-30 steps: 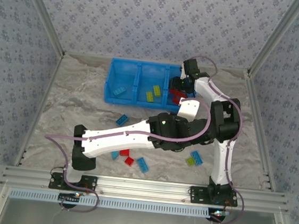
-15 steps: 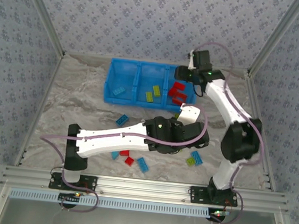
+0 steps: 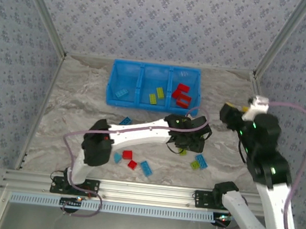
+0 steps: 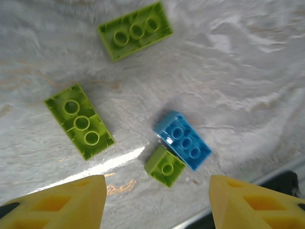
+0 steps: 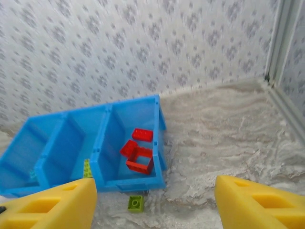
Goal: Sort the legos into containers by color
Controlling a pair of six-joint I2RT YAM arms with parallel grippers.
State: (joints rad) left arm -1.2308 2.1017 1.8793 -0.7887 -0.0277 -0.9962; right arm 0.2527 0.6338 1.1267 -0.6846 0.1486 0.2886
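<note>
At each wrist view's bottom, left fingers (image 4: pixel 57 202) and right fingers (image 5: pixel 52 205) apart (both cropped); lime lego (image 5: pixel 87 168) half behind divider (image 5: pixel 98 150)

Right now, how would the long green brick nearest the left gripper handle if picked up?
Probably stiff: the green brick looks like hard moulded plastic. Likely light, since its upturned underside is hollow. Lying flat, it should slide rather than roll.

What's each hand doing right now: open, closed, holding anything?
Left hand: open, holding nothing.
Right hand: open, holding nothing.
</note>
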